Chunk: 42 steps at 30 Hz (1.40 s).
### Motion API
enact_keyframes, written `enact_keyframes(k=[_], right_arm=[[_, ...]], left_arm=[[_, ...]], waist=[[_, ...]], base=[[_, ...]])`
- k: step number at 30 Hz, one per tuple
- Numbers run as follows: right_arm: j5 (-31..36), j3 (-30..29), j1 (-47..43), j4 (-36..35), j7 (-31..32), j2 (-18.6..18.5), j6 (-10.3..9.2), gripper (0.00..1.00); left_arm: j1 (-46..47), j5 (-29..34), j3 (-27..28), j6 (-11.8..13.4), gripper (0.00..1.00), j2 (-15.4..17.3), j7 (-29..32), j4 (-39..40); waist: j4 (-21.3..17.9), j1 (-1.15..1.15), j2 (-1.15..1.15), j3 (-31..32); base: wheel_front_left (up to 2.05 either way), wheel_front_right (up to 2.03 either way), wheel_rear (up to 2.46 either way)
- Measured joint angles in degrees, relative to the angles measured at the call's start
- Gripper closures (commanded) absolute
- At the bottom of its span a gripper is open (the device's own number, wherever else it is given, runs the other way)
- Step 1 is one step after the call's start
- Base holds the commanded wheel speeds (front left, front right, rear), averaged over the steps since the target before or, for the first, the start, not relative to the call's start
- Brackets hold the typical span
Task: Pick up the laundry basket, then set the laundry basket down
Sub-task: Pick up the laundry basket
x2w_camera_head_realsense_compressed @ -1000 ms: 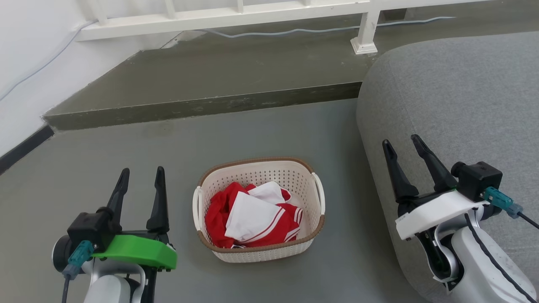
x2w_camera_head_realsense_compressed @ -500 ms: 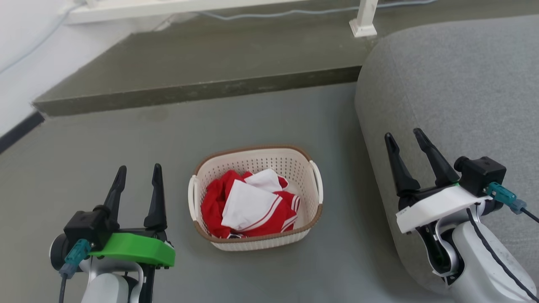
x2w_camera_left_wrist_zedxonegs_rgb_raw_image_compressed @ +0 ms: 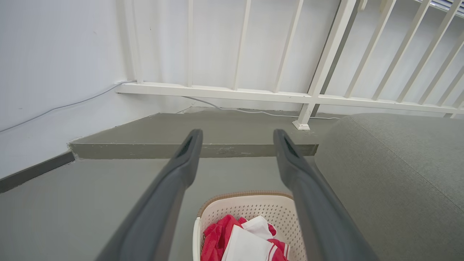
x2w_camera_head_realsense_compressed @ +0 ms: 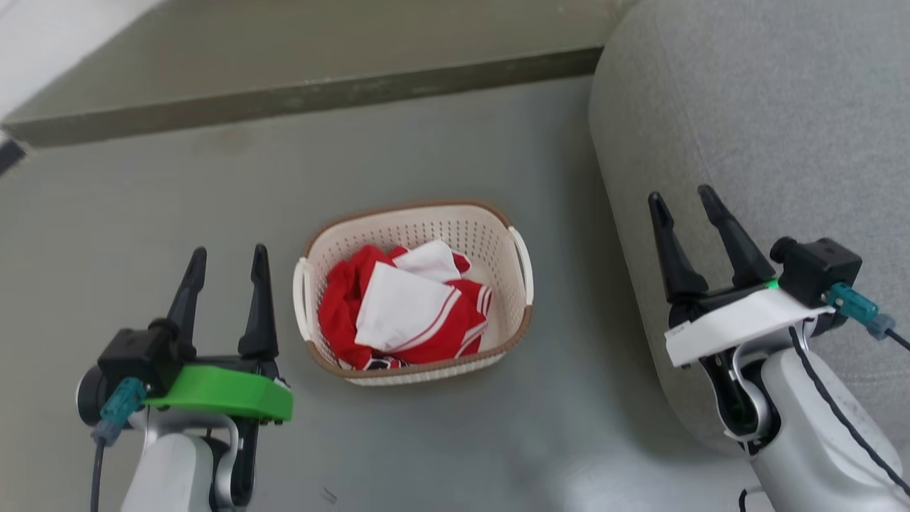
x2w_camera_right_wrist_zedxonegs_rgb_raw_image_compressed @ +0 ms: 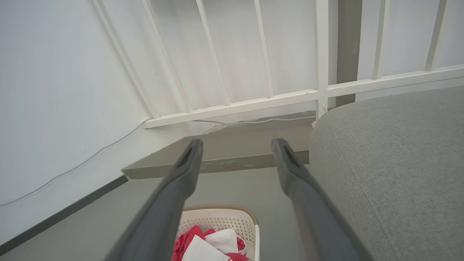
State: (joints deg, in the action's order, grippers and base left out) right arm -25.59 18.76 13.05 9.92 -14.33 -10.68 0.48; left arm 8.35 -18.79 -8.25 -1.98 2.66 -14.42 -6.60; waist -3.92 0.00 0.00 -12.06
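The laundry basket (x2w_camera_head_realsense_compressed: 466, 229) sits on the grey floor (x2w_camera_head_realsense_compressed: 156, 192), holding red-and-white clothes (x2w_camera_head_realsense_compressed: 398, 316). The left gripper (x2w_camera_head_realsense_compressed: 229, 251) hovers near its left side, fingers spread and empty. The right gripper (x2w_camera_head_realsense_compressed: 680, 195), likewise spread and empty, hangs farther off, against the grey sofa (x2w_camera_head_realsense_compressed: 753, 99).

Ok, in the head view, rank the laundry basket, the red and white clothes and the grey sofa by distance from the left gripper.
1. laundry basket: its left handle sits just right of the left gripper.
2. red and white clothes: inside the basket.
3. grey sofa: far right, beyond the basket.
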Motion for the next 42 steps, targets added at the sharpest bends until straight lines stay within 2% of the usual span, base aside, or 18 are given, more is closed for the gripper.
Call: enact_keyframes(k=[12, 26, 42], right_arm=[[0.43, -1.10, 3.59, -0.35, 0.00, 0.65, 0.21, 0.00], [0.96, -1.18, 9.70, 0.87, -0.01, 2.42, 1.82, 0.00], [0.85, -0.73, 19.24, 9.70, -0.07, 3.70, 3.54, 0.00]], left_arm=[[4.38, 1.51, 0.00, 0.00, 0.00, -0.04, -0.01, 0.03], [9.68, 2.24, 0.89, -0.01, 0.00, 0.34, -0.01, -1.44], [19.43, 2.86, 1.69, -0.01, 0.00, 1.56, 1.35, -8.64]], waist=[[-1.28, 0.00, 0.00, -6.73], [-2.27, 0.00, 0.00, -15.88], [-2.48, 0.00, 0.00, -27.05]], base=[[0.00, 0.00, 0.00], [0.00, 0.00, 0.00], [0.00, 0.00, 0.00]])
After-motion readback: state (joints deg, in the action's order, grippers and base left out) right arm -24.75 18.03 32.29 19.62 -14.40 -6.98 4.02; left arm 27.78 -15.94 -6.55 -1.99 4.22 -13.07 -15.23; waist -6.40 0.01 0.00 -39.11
